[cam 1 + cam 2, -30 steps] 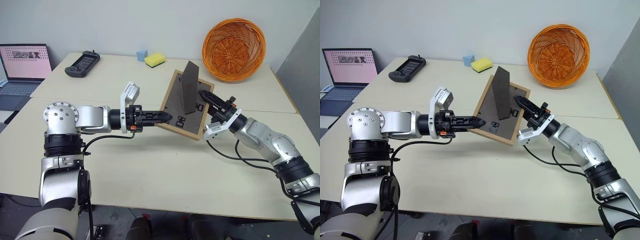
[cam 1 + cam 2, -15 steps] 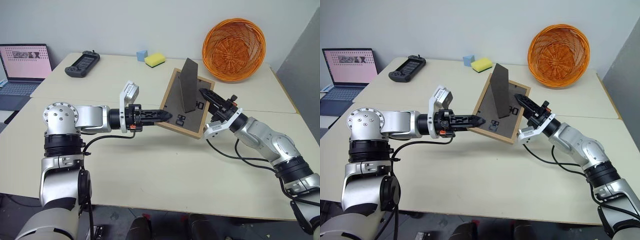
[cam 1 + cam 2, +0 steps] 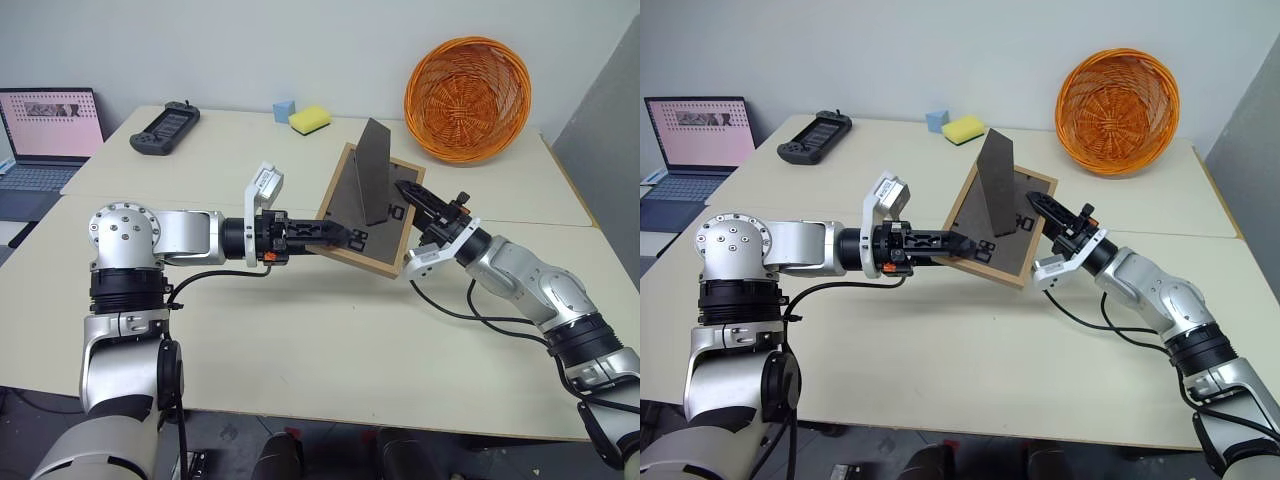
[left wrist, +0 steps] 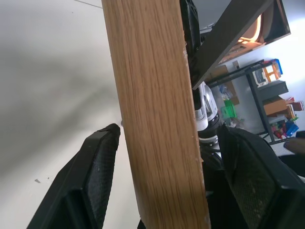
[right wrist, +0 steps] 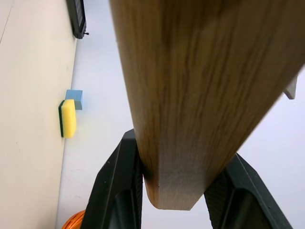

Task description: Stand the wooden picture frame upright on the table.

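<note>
The frame (image 3: pixel 366 210) hangs tilted above the table (image 3: pixel 300 330), dark back and unfolded stand facing us. The right gripper (image 3: pixel 413 196) clamps its right edge — the left gripper (image 3: pixel 345 237), fingers spread, merely straddles the lower-left edge, so lowering falls to the right arm.

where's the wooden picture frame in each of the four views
Left eye view: wooden picture frame mid-picture, raised between the arms, dark back toward the camera.
Right eye view: mid-picture, same pose.
Left wrist view: a light-wood edge running between two black fingers.
Right wrist view: a wood edge reaching down between the fingers.
Shared landmark: yellow sponge, also in the right wrist view.
</note>
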